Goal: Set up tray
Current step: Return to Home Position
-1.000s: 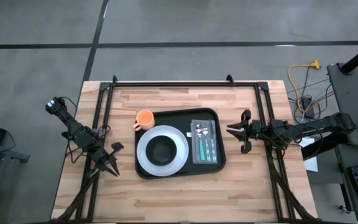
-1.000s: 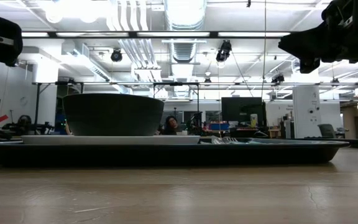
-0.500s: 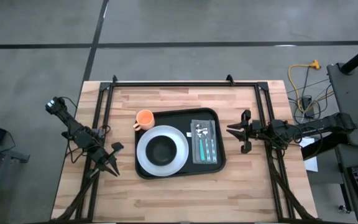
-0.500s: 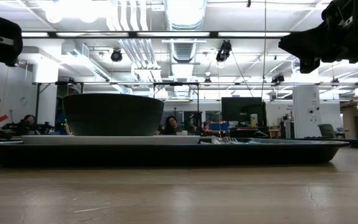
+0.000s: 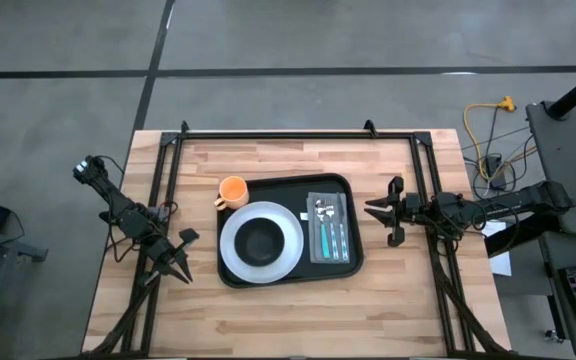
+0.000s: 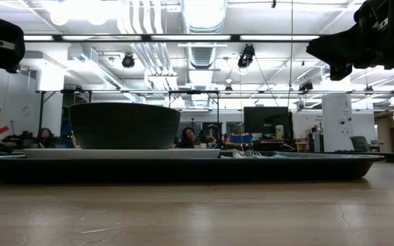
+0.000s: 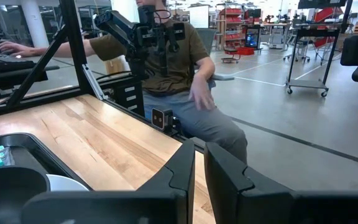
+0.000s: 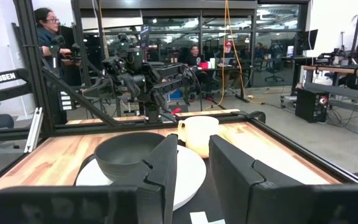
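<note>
The black tray lies in the middle of the table. On its left part rests a white plate with a dark bowl standing in it, which also shows in the low view. Cutlery lies on a grey napkin on the tray's right part. An orange cup stands upright over the tray's far left corner. My left gripper hovers left of the tray, its fingers a narrow gap apart. My right gripper hovers right of the tray, open a little.
A black metal frame runs along the table's far edge and down both sides. Bare wood lies near the table's near edge. A seated person shows beyond the table in the left wrist view; more people sit in the room behind.
</note>
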